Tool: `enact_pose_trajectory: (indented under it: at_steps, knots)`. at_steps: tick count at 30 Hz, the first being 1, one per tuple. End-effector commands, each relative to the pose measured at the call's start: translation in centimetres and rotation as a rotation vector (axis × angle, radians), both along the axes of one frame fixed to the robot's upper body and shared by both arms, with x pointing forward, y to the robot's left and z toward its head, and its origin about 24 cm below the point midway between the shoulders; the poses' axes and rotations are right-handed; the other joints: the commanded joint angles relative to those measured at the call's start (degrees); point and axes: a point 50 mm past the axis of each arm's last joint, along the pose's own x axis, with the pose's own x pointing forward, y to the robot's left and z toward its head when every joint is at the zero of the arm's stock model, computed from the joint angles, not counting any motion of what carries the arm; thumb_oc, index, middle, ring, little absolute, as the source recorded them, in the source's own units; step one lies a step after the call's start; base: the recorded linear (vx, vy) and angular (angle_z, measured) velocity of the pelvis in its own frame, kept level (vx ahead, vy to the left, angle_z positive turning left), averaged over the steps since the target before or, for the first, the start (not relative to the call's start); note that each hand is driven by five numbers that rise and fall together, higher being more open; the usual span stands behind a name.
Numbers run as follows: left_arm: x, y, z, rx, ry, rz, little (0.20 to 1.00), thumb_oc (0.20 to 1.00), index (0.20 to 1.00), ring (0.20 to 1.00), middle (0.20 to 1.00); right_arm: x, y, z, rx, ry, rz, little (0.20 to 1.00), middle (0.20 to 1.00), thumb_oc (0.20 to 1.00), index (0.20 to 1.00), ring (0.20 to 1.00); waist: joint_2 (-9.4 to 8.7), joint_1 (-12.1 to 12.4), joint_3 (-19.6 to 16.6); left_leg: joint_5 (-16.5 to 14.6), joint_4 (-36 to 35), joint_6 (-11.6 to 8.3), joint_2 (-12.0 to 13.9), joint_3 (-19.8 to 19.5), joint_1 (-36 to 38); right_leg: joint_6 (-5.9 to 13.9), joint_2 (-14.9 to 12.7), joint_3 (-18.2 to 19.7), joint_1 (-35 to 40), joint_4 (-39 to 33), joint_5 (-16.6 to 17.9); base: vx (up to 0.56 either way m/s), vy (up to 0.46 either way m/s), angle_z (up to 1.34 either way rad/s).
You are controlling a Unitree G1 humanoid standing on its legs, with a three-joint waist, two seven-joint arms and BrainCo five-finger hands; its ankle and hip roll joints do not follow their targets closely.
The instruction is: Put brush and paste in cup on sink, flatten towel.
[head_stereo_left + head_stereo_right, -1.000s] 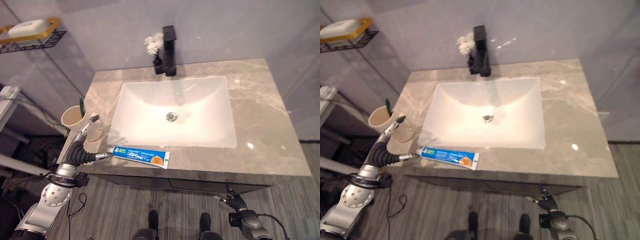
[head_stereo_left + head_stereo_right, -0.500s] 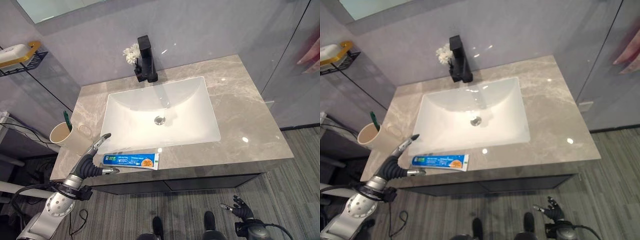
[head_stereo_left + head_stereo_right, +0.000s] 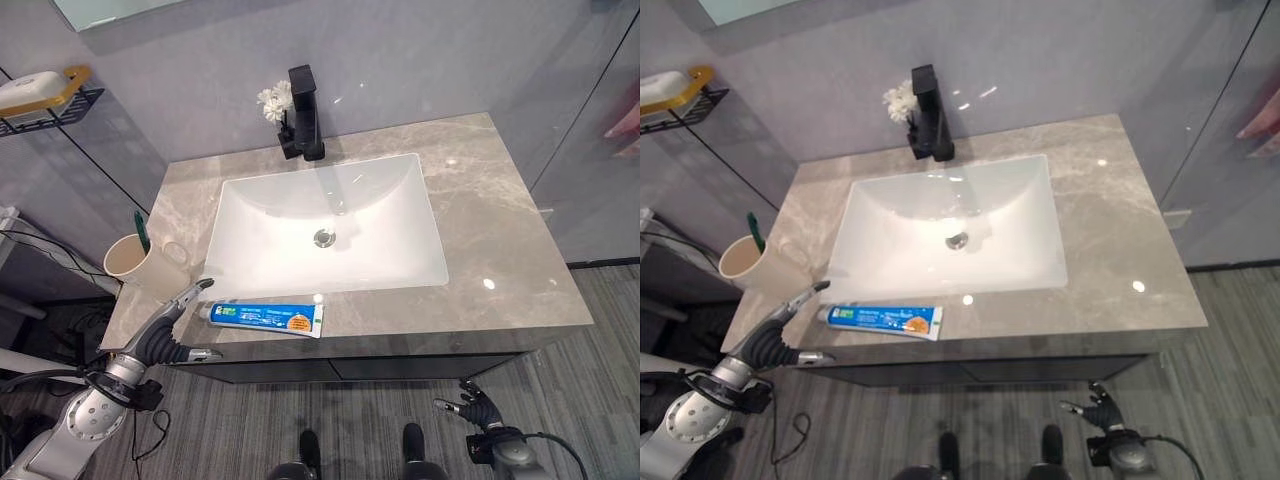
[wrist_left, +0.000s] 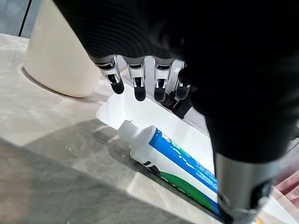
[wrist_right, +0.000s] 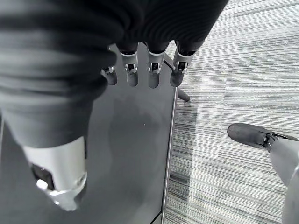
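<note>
**Toothpaste flat on counter, left hand spread beside it**

Toothpaste (image 3: 266,317) lies flat on the counter (image 3: 520,270) in front of the sink (image 3: 330,225). Left hand (image 3: 165,335), fingers straight and apart, is near the cap end, holding nothing. Cup (image 3: 132,260) with brush (image 3: 141,229) stands left of the sink. Right hand (image 3: 474,408) hangs relaxed below the counter edge.

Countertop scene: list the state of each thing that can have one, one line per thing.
toothpaste tube: lying flat on the counter's front edge, capped, not held
toothbrush: standing in the cup
cup: upright
tap: no water running
left hand: open, beside the tube's cap end
right hand: open, low by the floor
</note>
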Motion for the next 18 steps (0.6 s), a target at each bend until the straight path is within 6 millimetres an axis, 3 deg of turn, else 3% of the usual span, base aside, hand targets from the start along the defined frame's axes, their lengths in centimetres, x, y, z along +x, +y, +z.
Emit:
enact_pose_trajectory:
  at_steps: [1,13,18]
  knots:
    - [1.7,0.1,2.1,0.024,-0.121,-0.002,1.0,1.0,1.0,1.0,1.0,3.1,1.5,1.5,0.009,-0.118,0.078,1.0,1.0,1.0,1.0,1.0,-2.64,-0.3,1.4,-0.2,0.5,-0.59,-0.2,-0.9,0.9,5.51,-4.8,1.0,3.1,1.5,-2.3,0.0,0.0,0.0]
    - [1.9,-0.2,0.1,-0.009,-0.065,0.03,1.0,1.0,1.0,1.0,1.0,2.4,0.8,1.5,-0.008,-0.112,0.07,1.0,1.0,1.0,1.0,1.0,-1.9,-1.2,2.9,0.4,0.5,-0.97,0.2,-0.2,-0.5,5.35,-4.4,1.6,1.4,1.0,-1.5,-0.01,0.0,-0.01]
    - [2.2,-0.4,0.2,-0.01,-0.071,0.033,1.0,1.0,1.0,1.0,1.0,2.3,0.5,1.6,-0.018,-0.116,0.058,1.0,1.0,1.0,1.0,1.0,-1.87,-1.4,3.0,0.6,0.5,-1.2,0.6,0.2,-0.8,5.34,-4.2,1.6,0.9,0.9,-1.4,0.0,-0.011,-0.03]
